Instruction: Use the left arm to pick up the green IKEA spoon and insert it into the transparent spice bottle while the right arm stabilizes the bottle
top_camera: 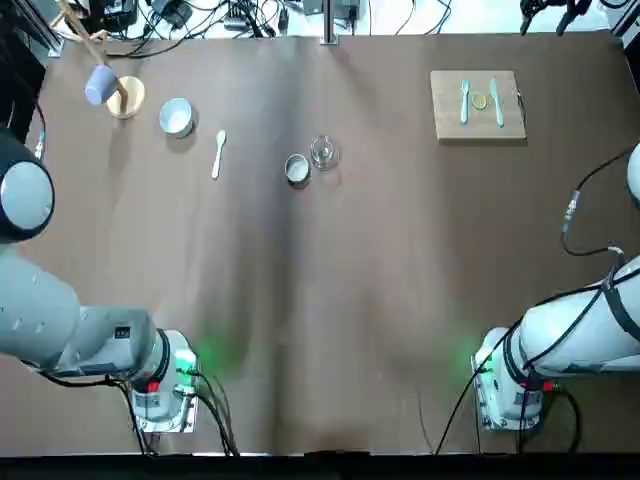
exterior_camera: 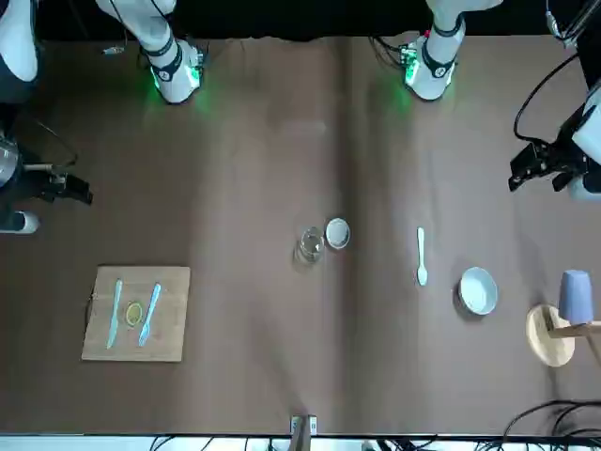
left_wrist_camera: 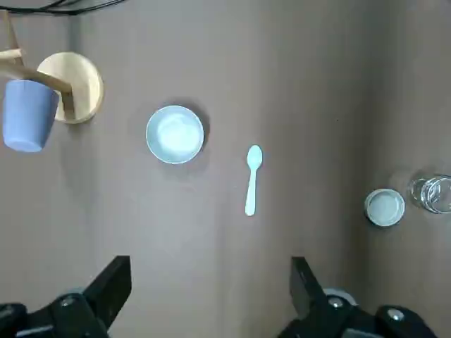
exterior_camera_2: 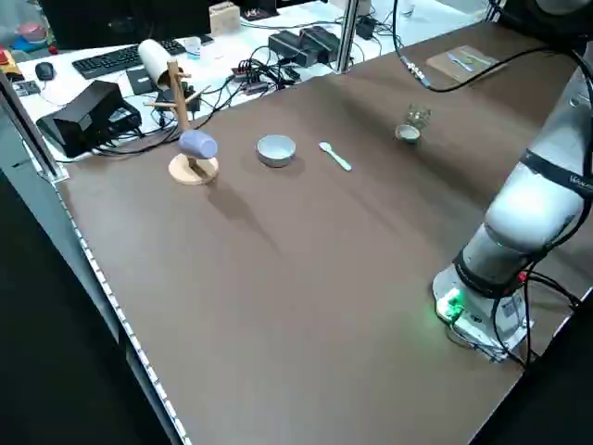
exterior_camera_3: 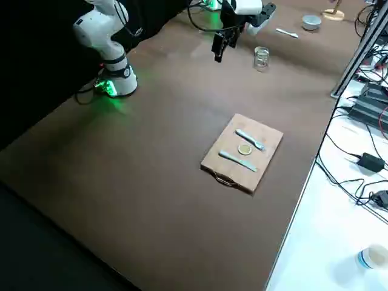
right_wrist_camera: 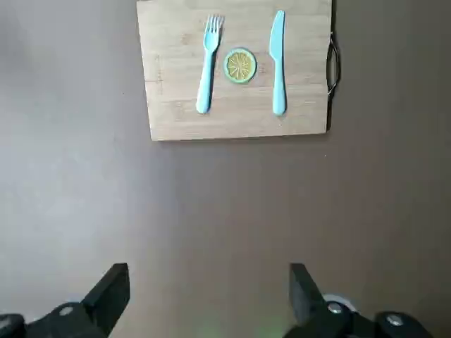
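The pale green IKEA spoon (top_camera: 219, 153) lies flat on the brown table, left of centre, bowl end pointing away from the arm bases. The transparent spice bottle (top_camera: 323, 152) stands upright near the table's middle, mouth open, well to the right of the spoon. My left gripper (left_wrist_camera: 210, 285) hovers open and high above the table's left side, with the spoon (left_wrist_camera: 251, 179) and bottle (left_wrist_camera: 431, 193) far below it. My right gripper (right_wrist_camera: 209, 289) hangs open and high over the right side, looking down at the cutting board. Neither gripper holds anything.
A grey round cap (top_camera: 297, 168) sits just beside the bottle. A white bowl (top_camera: 177, 116) and a wooden mug stand with a blue cup (top_camera: 103, 86) are at the far left. A wooden cutting board (top_camera: 448, 120) with a light-blue fork, knife and lemon slice is far right.
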Tool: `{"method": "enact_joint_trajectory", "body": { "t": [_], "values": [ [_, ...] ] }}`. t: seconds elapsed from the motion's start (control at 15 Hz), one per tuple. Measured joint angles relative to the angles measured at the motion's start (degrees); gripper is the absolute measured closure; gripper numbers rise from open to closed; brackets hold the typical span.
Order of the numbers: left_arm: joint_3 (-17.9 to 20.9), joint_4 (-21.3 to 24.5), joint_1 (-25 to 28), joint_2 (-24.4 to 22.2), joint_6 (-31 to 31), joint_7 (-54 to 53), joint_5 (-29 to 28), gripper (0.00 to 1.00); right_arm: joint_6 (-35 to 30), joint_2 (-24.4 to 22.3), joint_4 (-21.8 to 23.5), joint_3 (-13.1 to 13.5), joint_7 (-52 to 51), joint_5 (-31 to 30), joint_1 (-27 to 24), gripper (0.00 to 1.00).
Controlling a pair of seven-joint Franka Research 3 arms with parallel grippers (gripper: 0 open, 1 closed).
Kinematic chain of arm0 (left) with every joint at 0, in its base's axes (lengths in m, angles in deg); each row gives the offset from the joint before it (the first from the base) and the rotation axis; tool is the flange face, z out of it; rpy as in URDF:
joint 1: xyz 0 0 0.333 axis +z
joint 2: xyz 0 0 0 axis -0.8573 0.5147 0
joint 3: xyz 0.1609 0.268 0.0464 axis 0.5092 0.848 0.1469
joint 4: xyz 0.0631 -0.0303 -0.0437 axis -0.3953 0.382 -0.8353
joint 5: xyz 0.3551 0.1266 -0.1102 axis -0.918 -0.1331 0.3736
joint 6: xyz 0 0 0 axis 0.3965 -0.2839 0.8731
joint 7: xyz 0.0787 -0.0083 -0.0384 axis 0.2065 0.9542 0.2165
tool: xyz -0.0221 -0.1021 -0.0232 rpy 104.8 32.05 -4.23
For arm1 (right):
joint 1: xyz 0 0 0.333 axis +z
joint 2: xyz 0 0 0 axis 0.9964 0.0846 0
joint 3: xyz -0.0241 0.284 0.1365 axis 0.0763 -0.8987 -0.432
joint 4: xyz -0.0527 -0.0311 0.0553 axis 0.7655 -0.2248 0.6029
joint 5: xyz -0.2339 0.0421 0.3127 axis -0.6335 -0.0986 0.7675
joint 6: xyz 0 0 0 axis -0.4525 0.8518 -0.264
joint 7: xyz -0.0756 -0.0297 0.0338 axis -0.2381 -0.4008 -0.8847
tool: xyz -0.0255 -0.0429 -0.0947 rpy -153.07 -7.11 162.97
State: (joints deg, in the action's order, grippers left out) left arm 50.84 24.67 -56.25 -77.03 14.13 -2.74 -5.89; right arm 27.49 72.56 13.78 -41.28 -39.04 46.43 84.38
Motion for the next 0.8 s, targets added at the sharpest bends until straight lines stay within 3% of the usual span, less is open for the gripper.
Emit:
{"method": "enact_joint_trajectory", "body": {
  "t": [0.8],
  "values": [
    [0.27,1.31,0.03,2.94,-0.44,0.06,0.13,0.01,0.19,-0.01,0.00,-0.01,-0.02,0.00,-0.03,0.00]
  ]
}}
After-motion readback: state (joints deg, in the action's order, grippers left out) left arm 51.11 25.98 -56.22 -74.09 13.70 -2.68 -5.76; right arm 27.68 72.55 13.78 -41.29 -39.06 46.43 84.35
